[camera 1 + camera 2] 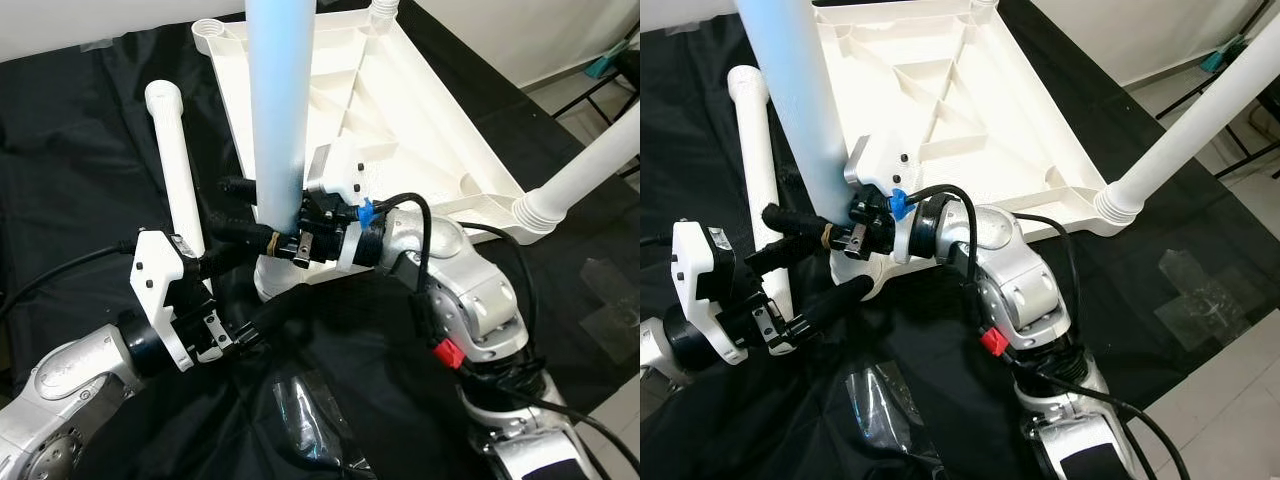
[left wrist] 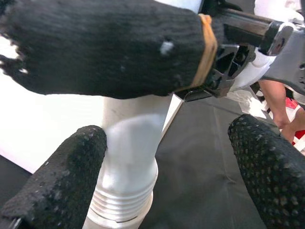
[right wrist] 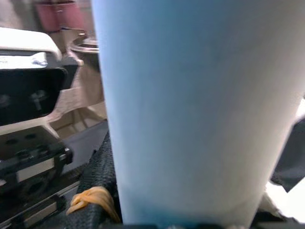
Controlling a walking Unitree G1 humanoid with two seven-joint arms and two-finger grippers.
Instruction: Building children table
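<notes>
The white tabletop [image 1: 400, 110] lies upside down on a black cloth. A pale blue-white table leg [image 1: 275, 100] stands upright in its near left corner socket [image 1: 272, 282]. My right gripper [image 1: 250, 210] is shut on this leg just above the socket, one finger on each side. The leg's smooth side [image 3: 200, 109] sits close in the right wrist view. My left gripper [image 1: 255, 290] is open lower down, its fingers [image 2: 62, 176] straddling the leg's threaded base [image 2: 126, 191] without touching it.
A loose white leg [image 1: 175, 160] lies on the cloth left of the tabletop. Another leg [image 1: 590, 165] stands in the near right corner, leaning outward. A crumpled clear bag [image 1: 310, 410] lies on the cloth in front of me. Bare floor [image 1: 1230, 330] starts on the right.
</notes>
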